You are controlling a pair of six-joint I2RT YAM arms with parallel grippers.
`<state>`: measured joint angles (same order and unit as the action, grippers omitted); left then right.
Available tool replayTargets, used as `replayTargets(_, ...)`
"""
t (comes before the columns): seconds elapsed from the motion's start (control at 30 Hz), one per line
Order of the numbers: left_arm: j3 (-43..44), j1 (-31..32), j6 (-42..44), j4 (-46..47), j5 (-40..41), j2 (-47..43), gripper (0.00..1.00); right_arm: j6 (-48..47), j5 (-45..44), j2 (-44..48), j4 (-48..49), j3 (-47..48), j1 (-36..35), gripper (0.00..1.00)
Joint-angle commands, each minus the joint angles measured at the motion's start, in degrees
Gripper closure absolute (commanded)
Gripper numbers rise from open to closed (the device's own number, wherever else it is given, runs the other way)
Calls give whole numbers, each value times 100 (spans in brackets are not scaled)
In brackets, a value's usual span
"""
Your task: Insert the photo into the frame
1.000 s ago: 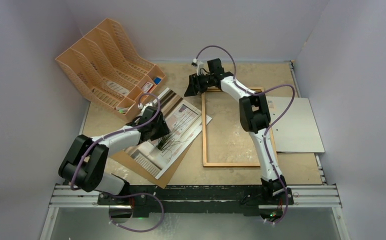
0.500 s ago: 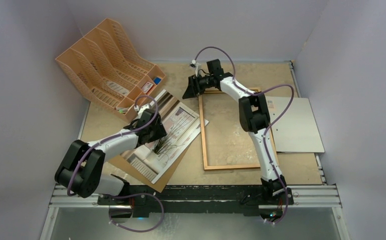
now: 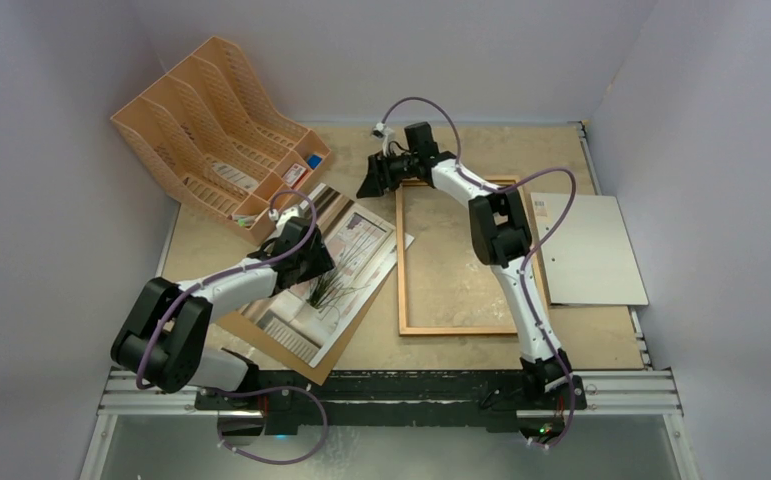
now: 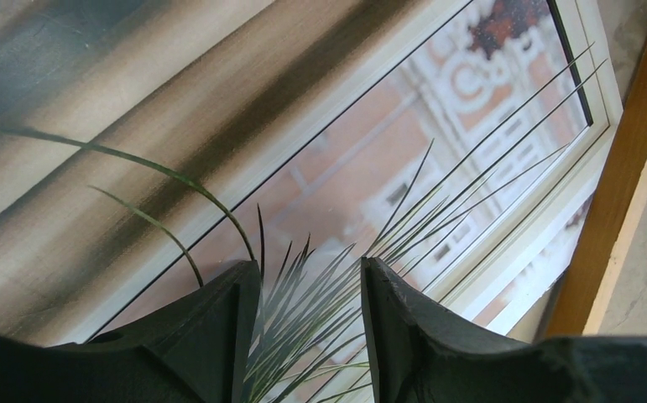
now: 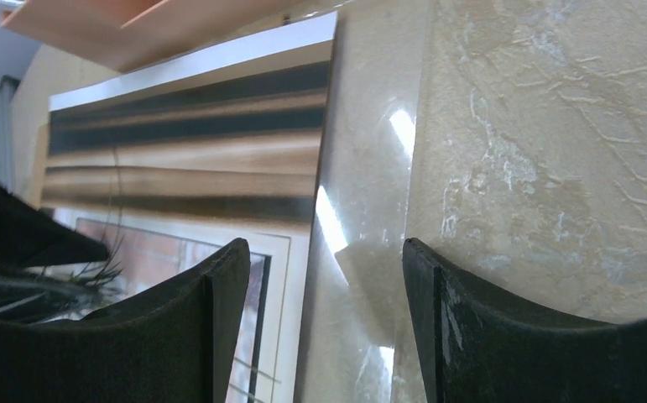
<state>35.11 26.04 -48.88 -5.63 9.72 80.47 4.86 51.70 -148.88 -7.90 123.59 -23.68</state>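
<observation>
Grippers open, photo (image 3: 361,245) beside frame (image 3: 399,270) on worktop (image 3: 521,140).
The left gripper (image 4: 310,277), half open and empty, sits over the photo, whose corner meets the frame's left rail. The right gripper (image 5: 320,252), wide and empty, is at its far corner. Probably best slid flat, avoiding creases.

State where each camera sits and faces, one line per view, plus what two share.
Top external: above and behind, looking down on the table; left arm and right arm show, photo left of frame.
Left wrist: on the left arm, facing down close onto the photo; left claw at bottom.
Right wrist: on the right arm, facing low across the table toward the photo; right claw at bottom.
Both wrist views share the photo.
</observation>
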Motion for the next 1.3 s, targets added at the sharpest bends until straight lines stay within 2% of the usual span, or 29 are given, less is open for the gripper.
replayTargets(0.0, -251, -29, 51, -416, -98, 268, 50, 402, -1065, -30, 122, -182, -291, 30)
replayTargets(0.1, -251, -29, 82, -450, -70, 268, 50, 494, -1764, -75, 91, -130, -329, 29)
replayTargets(0.17, -241, -29, 102, -478, -58, 267, 50, 474, -1786, -173, -21, -14, -330, 29)
replayTargets(0.27, -225, -29, 125, -514, -34, 268, 50, 316, -1335, -431, -441, 412, -334, 29)
replayTargets(0.43, -215, -29, 133, -500, -14, 300, 50, -83, -526, -548, -891, 431, -332, 30)
replayTargets(0.63, -181, -29, 131, -489, -7, 349, 50, -196, 503, -317, -801, 264, -331, 30)
replayTargets(0.73, -176, -29, 112, -536, 61, 325, 50, 19, 1347, -283, -628, 257, -295, 30)
replayTargets(0.77, -172, -30, 92, -556, 92, 320, 50, 76, 1379, -309, -604, 291, -285, 30)
replayTargets(1.0, -180, -29, 73, -537, 163, 312, 50, -146, 1349, -465, -1093, 521, -299, 32)
replayTargets(1.13, -189, -29, 109, -500, 154, 325, 50, -720, 636, -319, -1603, 513, -382, 32)
replayTargets(1.27, -198, -29, 149, -474, 145, 355, 50, -811, 31, -323, -1784, 576, -481, 32)
